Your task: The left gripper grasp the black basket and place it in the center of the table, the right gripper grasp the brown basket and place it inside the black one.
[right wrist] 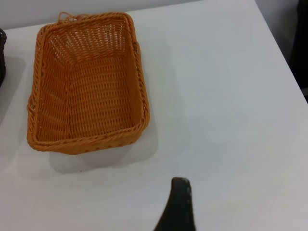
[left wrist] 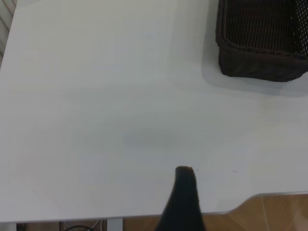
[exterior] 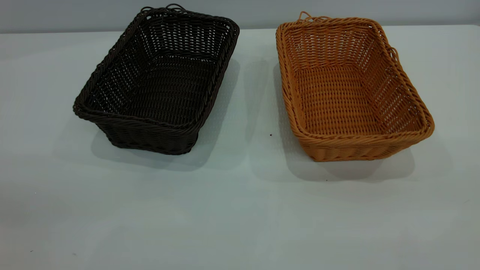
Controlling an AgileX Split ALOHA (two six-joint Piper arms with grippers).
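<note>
Surface: pale grey-white table, matte, with a grey wall behind its far edge; you see both baskets standing on it in the exterior view, and neither arm enters that view.
Black basket: the black basket stands upright at the left half of the table, open side up, its long axis slightly skewed so the near end swings toward the left; loose strand loops show at its far rim.
Gap: you see a bare strip of table between the two baskets; they stand apart and do not touch.
Brown basket: the brown basket stands upright at the right half, also empty, its near end swung toward the right; a strand loop rises from its far rim.
Left gripper: in the left wrist view you see only one dark fingertip of the left gripper over bare table near the table edge; the black basket lies well apart from it, and nothing is between the fingers that you can see. Whether the jaws are spread or pressed together, you cannot tell.
Right gripper: in the right wrist view one dark fingertip of the right gripper hangs over bare table; the brown basket lies apart from it, untouched. Jaw state here likewise cannot be told.
</note>
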